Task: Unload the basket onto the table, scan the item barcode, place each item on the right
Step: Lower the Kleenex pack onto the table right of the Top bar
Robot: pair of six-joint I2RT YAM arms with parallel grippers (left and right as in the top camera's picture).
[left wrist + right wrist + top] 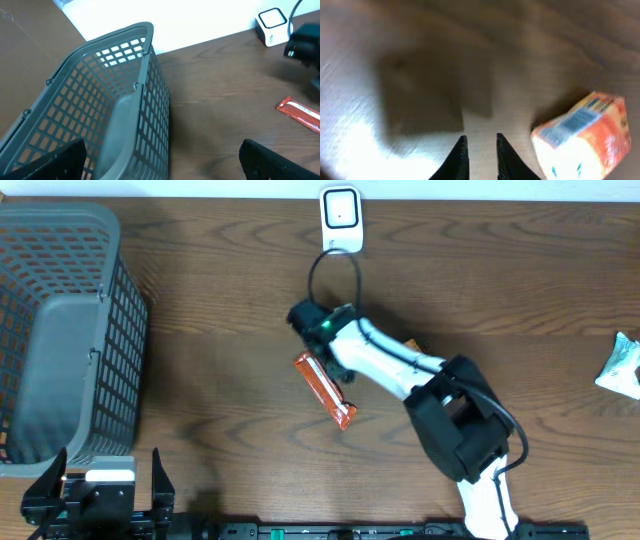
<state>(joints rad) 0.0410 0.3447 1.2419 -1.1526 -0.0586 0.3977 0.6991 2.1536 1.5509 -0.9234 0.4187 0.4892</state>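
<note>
An orange-red packet (325,388) lies askew on the wooden bench (210,320), well apart from the white barcode scanner (341,218), toward the near side. A white strip runs along its length. The scanner sits at the far edge, dark-framed window up.

basket (125,360) cut off left, packet (582,135) blurred

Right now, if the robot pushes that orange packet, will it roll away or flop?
Probably no rolling: the orange packet lies flat and long on the table, so it should slide. It looks like a thin sealed wrapper, so likely light and a bit bendy when lifted by one end.
</note>
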